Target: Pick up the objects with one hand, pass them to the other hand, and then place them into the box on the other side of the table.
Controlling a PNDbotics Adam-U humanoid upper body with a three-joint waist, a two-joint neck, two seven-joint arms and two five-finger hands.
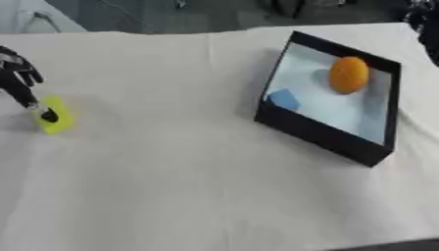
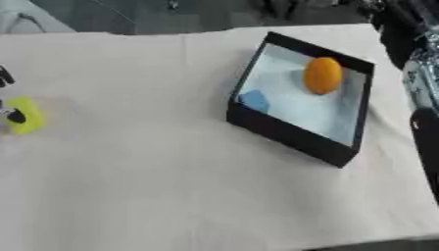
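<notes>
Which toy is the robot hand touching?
The yellow one, alone on the cloth at the left, under the left hand. The orange one and the blue one lie in the box.

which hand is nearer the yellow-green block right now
Left. The left hand is right at the yellow-green block at the table's left edge, a fingertip on it. The right hand shows at the far right, beyond the box.

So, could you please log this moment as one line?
left hand: fingertip on yellow-green block | black box: orange ball, blue piece | right hand: at the far right, beyond the box
</notes>
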